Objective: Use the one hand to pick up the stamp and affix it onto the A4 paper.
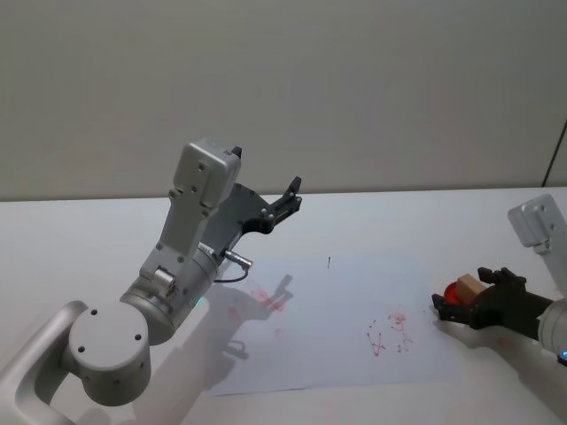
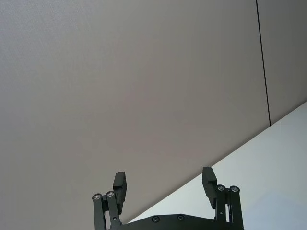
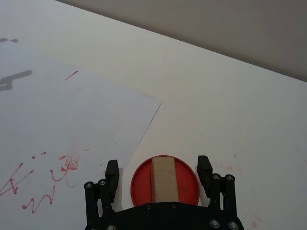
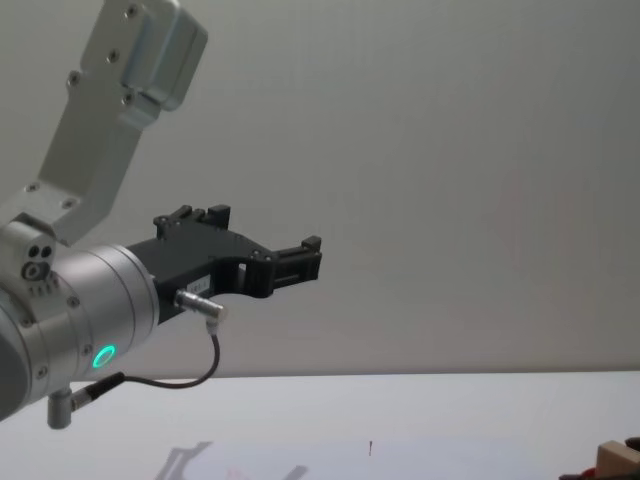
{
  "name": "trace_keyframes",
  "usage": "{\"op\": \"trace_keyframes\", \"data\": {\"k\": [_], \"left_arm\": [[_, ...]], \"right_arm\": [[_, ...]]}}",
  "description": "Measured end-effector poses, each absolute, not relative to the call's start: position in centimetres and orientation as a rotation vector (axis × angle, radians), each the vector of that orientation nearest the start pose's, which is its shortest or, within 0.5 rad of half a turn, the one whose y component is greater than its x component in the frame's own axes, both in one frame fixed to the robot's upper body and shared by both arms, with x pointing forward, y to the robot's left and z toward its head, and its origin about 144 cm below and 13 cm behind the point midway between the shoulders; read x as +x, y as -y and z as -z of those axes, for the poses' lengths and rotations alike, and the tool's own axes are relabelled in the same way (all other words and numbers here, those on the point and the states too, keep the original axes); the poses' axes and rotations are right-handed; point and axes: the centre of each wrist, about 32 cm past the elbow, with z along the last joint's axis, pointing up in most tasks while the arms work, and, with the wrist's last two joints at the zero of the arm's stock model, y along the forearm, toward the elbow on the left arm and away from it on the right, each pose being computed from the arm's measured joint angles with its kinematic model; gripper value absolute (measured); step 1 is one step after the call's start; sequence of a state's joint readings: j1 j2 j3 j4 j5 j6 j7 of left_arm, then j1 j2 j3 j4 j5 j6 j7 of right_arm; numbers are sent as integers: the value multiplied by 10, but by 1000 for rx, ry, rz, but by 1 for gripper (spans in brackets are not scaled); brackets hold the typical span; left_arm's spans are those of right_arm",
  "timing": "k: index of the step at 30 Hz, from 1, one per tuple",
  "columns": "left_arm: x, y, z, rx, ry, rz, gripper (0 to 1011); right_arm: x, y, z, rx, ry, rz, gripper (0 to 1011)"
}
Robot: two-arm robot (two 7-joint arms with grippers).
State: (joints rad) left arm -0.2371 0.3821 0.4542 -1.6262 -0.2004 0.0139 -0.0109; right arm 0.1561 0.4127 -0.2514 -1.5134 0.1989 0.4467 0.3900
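Observation:
The stamp [image 3: 164, 180], a small tan wooden block, stands on a round red ink pad [image 3: 186, 184] just off the right edge of the A4 paper [image 3: 72, 115]. My right gripper [image 3: 158, 170] is open, with one finger on each side of the pad and the stamp between them, untouched. In the head view the stamp [image 1: 468, 288] is at the table's right, with the right gripper [image 1: 454, 307] around it and the A4 paper [image 1: 328, 336] to its left. The stamp [image 4: 618, 460] peeks in at the chest view's lower right. My left gripper [image 1: 288, 199] is raised, open and empty.
Red stamp marks and scribbles [image 1: 390, 332] lie on the right part of the sheet, and fainter ones [image 1: 261, 299] on its left. A small dark tick [image 1: 329, 262] marks the far edge. The raised left arm [image 4: 150, 280] hangs above the table's left side.

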Motion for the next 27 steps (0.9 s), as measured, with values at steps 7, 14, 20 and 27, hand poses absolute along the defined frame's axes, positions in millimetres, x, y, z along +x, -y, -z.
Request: {"op": "trace_keyframes", "data": {"k": [7,14,20,27], "left_arm": [[492,-198,-1204,61,268,-1124,1001],[492,-198,-1204,61,268,-1124,1001],[492,-198,-1204,61,268,-1124,1001],[492,-198,-1204,61,268,-1124,1001]], "right_arm": [[494,281,-1167,-484,-201,1006,1001],[494,281,-1167,-484,-201,1007,1001],[491,279,-1167,-462,-183,1016,1001],[483,270,-1170,-383,-123,1050,1001]]}}
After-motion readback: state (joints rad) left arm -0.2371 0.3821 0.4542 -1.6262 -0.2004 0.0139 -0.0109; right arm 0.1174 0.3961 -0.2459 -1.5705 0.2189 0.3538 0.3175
